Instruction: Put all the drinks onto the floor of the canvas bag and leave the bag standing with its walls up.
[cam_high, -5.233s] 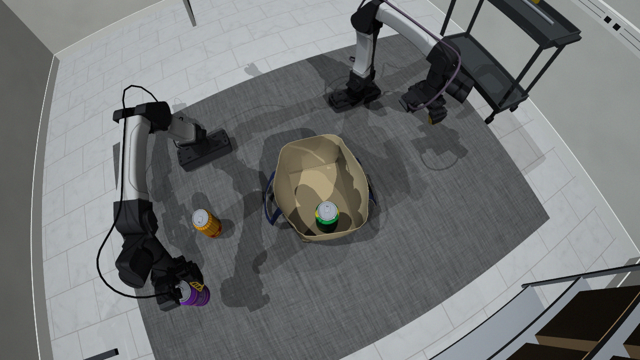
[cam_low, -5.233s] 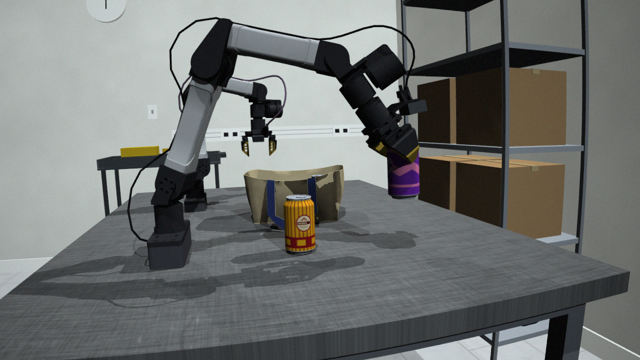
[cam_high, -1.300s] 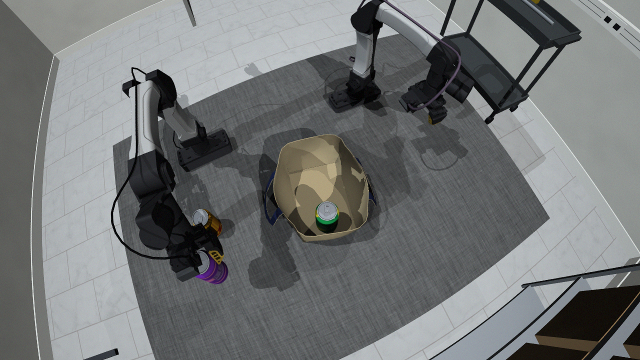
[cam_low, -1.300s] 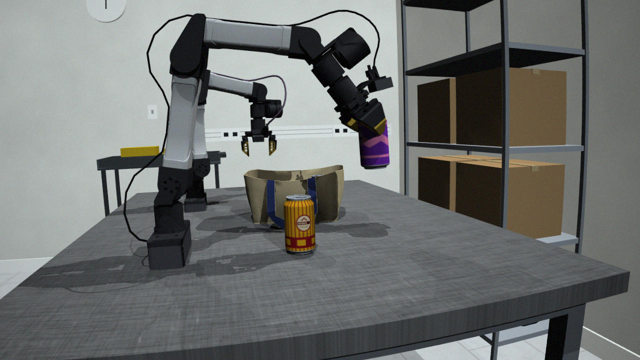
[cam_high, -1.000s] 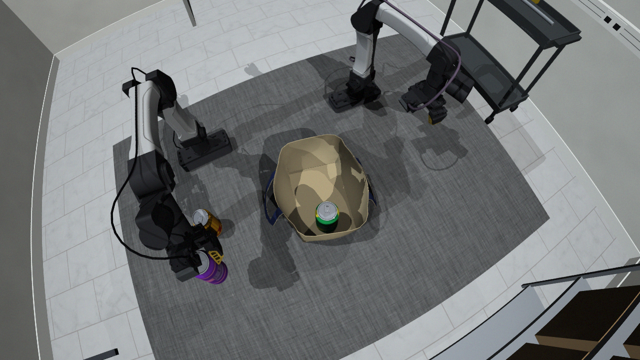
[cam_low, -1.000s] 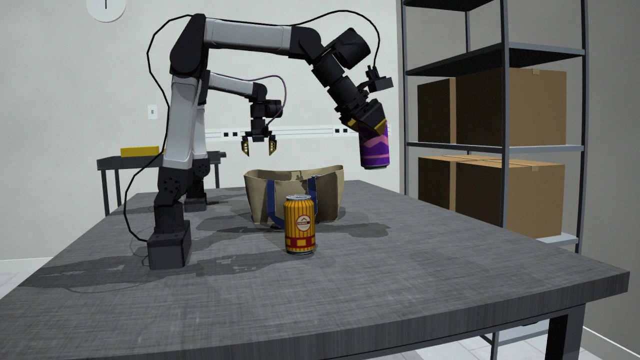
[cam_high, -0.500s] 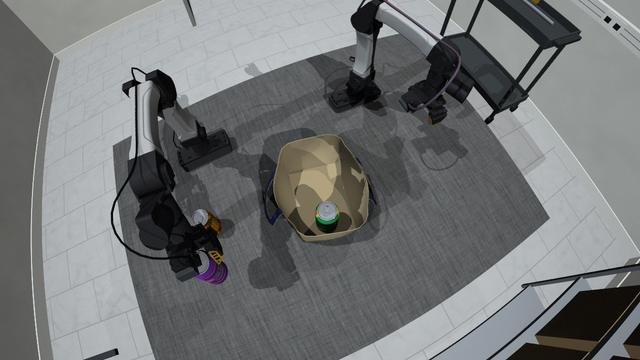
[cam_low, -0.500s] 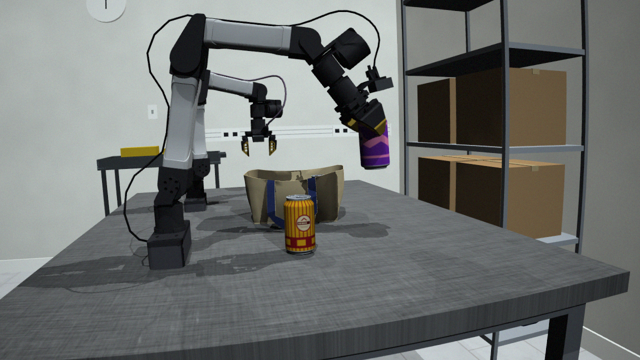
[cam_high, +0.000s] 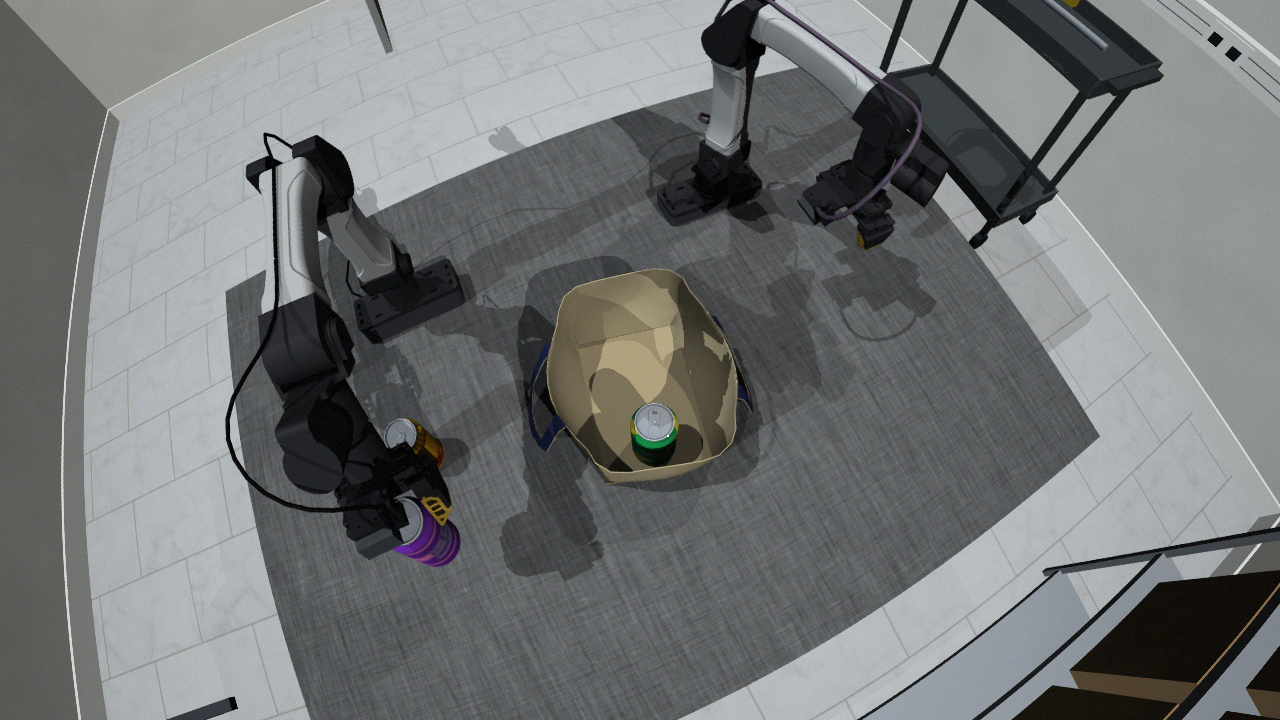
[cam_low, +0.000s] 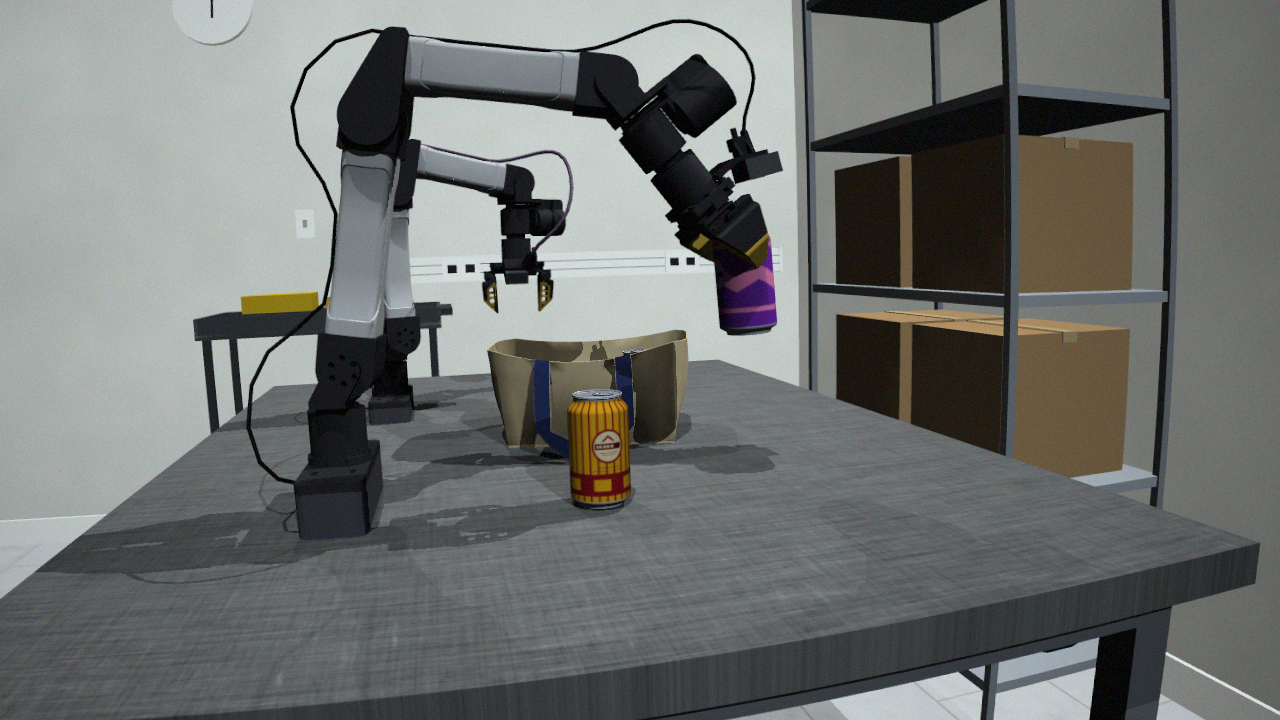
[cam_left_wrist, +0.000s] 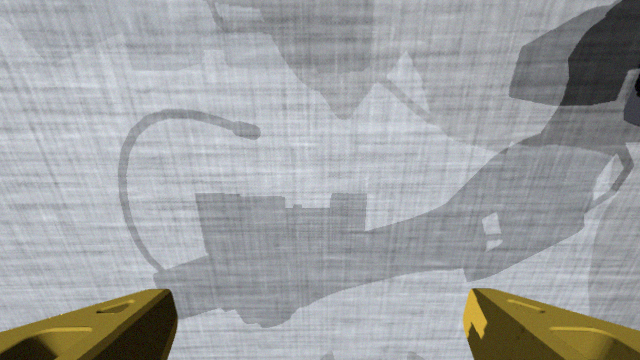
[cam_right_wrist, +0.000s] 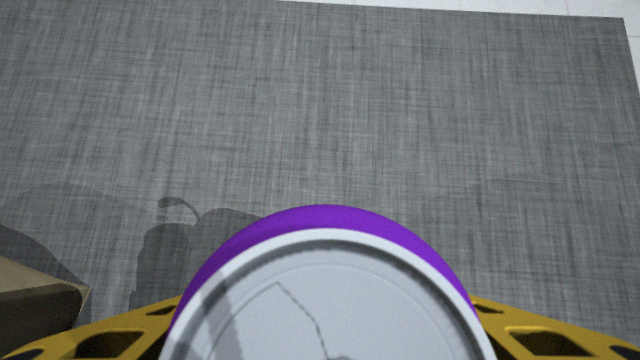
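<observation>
Top view has the canvas bag (cam_high: 572, 394) (cam_low: 519, 398) standing open around the green can (cam_high: 654, 436), the right gripper (cam_high: 407, 523) (cam_low: 733, 255) (cam_right_wrist: 323, 306) clamped on the raised purple can (cam_high: 431, 535) (cam_low: 747, 300) (cam_right_wrist: 325, 217), the orange can (cam_high: 427, 443) (cam_low: 598, 452) outside, and the left gripper's (cam_high: 872, 240) (cam_low: 518, 300) (cam_left_wrist: 320, 320) fingers apart.

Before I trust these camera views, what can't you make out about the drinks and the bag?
Purple can's lower end: right wrist view, hidden beneath its own top.
Green can's body: exterior view, behind the tan canvas bag's wall.
Bag: right wrist view, cut off by the left edge.
</observation>
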